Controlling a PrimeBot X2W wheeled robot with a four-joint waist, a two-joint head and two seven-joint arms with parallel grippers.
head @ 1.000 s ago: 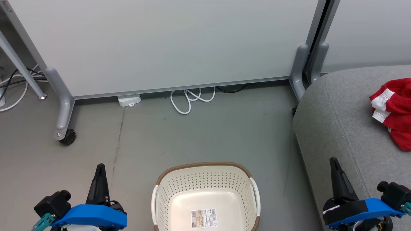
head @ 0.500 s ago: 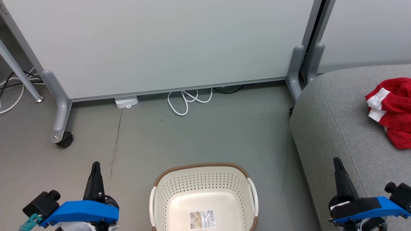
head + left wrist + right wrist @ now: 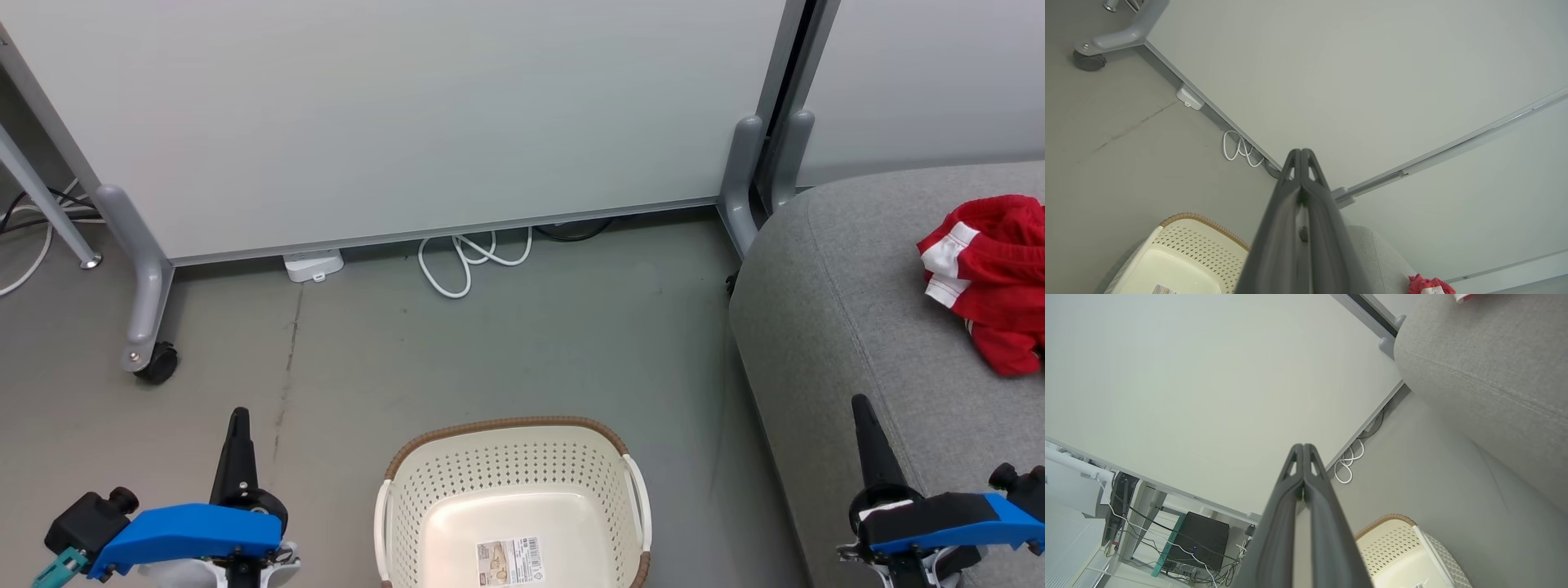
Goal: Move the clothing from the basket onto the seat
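Everything sits slightly further left in the head view than before, so the camera has turned, not the things. Red clothing [image 3: 984, 282] lies bunched on the seat [image 3: 841, 327] at the frame's right edge. The basket [image 3: 506, 423], lower centre, shows only a label. Left tool [image 3: 237, 418] and right tool [image 3: 861, 404] are clenched on nothing. The frame cuts off the heap, so a garment sliding off could go unnoticed.

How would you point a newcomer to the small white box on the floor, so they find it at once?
Start at the big pale partition panel across the back and follow its bottom edge. The small white box lies on the floor under that edge, between the black caster wheel and a looped white cable. Unlike the cable, it is a solid block.
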